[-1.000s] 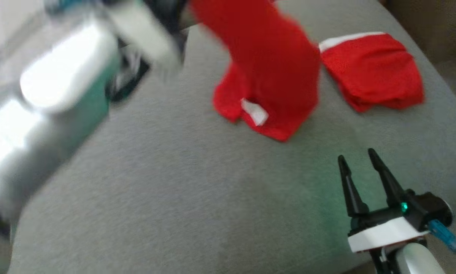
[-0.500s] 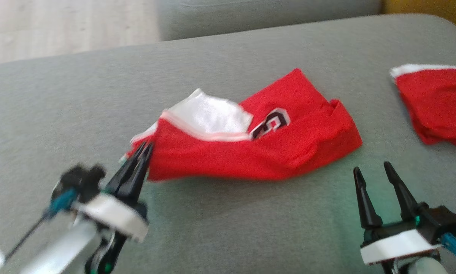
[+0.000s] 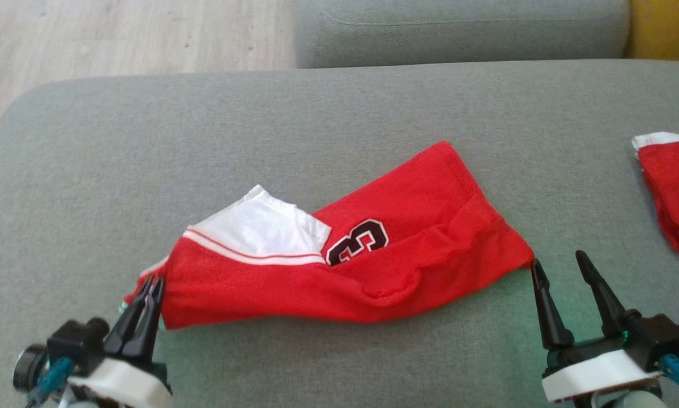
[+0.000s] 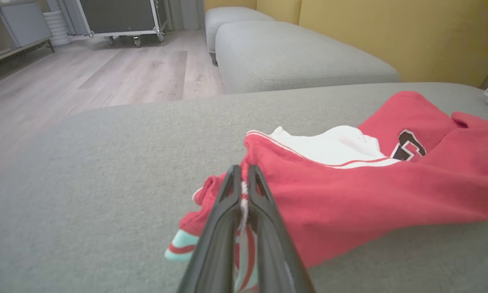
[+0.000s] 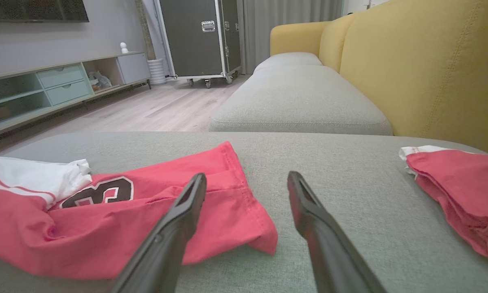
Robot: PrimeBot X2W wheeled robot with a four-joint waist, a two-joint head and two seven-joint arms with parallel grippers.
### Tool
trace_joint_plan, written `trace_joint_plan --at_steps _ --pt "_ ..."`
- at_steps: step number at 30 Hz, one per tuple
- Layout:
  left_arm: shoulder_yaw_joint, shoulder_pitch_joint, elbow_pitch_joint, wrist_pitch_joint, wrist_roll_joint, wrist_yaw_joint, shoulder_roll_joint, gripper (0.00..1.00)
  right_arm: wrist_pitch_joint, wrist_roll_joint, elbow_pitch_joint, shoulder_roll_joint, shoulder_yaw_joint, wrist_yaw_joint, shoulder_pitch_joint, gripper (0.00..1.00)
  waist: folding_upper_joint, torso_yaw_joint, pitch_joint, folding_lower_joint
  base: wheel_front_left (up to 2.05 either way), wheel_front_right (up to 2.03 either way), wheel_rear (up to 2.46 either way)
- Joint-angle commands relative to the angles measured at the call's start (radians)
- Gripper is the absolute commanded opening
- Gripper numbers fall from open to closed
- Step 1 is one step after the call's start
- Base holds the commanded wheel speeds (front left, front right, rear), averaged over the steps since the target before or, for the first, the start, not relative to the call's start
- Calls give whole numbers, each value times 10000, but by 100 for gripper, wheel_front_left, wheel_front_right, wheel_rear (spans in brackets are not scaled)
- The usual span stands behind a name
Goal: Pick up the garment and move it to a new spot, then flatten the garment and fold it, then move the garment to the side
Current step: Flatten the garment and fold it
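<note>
Head view: the garment (image 3: 407,272), red with a white panel (image 3: 260,229) and a dark numeral (image 3: 359,241), lies crumpled across the middle of the grey cushion (image 3: 339,113), running from lower left up towards the right. At the lower left the left gripper (image 3: 151,283) has its two dark fingers pressed together on the garment's left corner. At the lower right the right gripper (image 3: 558,259) stands with its fingers spread and nothing between them, its tips just beside the garment's right end. A second red garment (image 3: 670,187), edged in white, lies at the right edge of the frame, well apart from the first. Wooden floor (image 3: 118,34) shows at the upper left.

Left wrist view: the left gripper's fingers rise from the bottom centre, pinched on a fold of red cloth with white and red trim (a strip of it shows in the slit between them). The rest of the garment spreads to the right of the frame, numeral at the right.

Right wrist view: the right gripper's fingers stand wide apart, holding nothing. The left one overlaps the garment's end in the frame; whether it touches I cannot tell. The second red garment lies at the right, below a yellow backrest (image 5: 431,73)
</note>
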Motion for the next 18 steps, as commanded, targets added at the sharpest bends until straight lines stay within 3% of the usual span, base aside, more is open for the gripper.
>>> trace_joint_plan --at_steps 1,2,3,4,5,12,15,18 --pt "475 -165 -196 -121 18 43 431 0 -40 -77 -265 -240 207 -7 -82 100 -1 61 6 1 0 0 0" --pt "457 -97 -157 -92 -25 37 440 0 -40 -79 -262 -244 216 -7 -78 100 -1 81 15 1 0 0 0" --pt "424 -60 -145 -39 -70 -6 438 15 -40 -82 -259 -244 225 -7 -80 100 -1 100 27 1 0 0 0" --pt "410 -50 -177 56 -143 -5 406 69 -40 -86 -256 -239 232 -7 -89 100 -1 120 41 1 0 0 0" --pt "414 -79 -230 156 -194 14 397 100 -40 -88 -255 -231 238 -7 -101 100 -1 139 55 1 0 0 0" --pt "291 -1495 -1342 1599 202 -311 1136 100 -40 -81 -286 -256 280 -7 -240 100 -1 239 311 1 0 0 0" --pt "176 -2778 -1656 2488 566 -731 1323 100 -40 -76 -294 -336 370 -7 -382 100 -1 232 544 1 0 0 0" --pt "-47 -4101 -1412 3498 515 -1441 1020 100 -40 -72 -315 -415 489 -7 -595 100 -1 171 838 1 0 0 0"
